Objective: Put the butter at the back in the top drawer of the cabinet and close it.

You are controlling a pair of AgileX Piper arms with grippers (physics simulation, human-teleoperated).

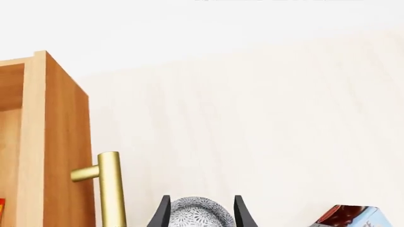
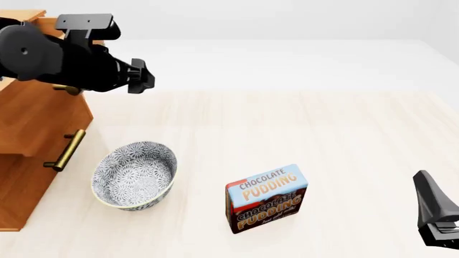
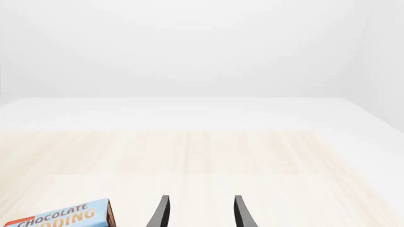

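Note:
The cabinet (image 2: 18,193) stands at the table's left edge. Its top drawer (image 1: 63,132) is pulled out, and its brass handle (image 1: 109,189) is close beside my left gripper. A red sliver, likely the butter (image 1: 2,208), shows inside the drawer at the picture's edge. In the front view the butter is hidden behind my left arm. My left gripper (image 1: 202,215) is open and empty, just off the drawer front; it also shows in the front view (image 2: 141,76). My right gripper (image 3: 199,215) is open and empty, low at the front right (image 2: 436,215).
A blue-patterned bowl (image 2: 134,174) sits on the table in front of the cabinet. A chocolate pudding box (image 2: 267,198) stands upright right of the bowl. A lower drawer's brass handle (image 2: 66,151) sticks out toward the bowl.

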